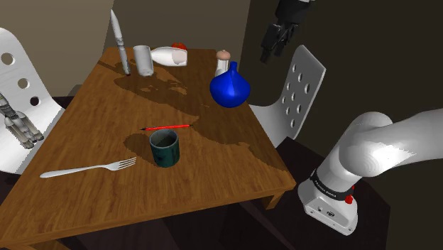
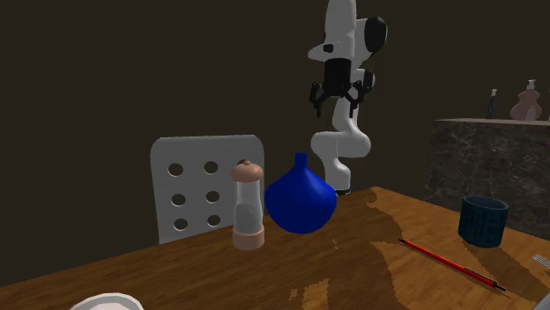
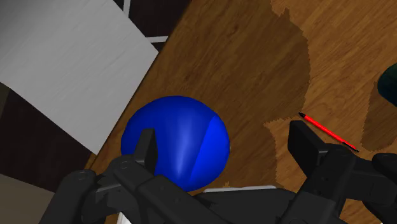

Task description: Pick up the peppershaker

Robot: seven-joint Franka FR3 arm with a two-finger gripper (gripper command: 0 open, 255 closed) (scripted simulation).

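The pepper shaker is a clear cylinder with a tan cap and base, upright near the table's far edge, just behind a blue round vase. In the second exterior view the shaker stands left of the vase. My black gripper hangs open high in the air beyond the table's right edge in the shoulder view, above a white chair, nothing between its fingers. In the second exterior view the gripper is far behind the vase. The wrist view looks down on the vase between the spread fingers.
On the wooden table lie a red pencil, a dark green cup, a fork, a grey cup, a tall white model rocket and a lying white bottle. White perforated chairs stand at both sides.
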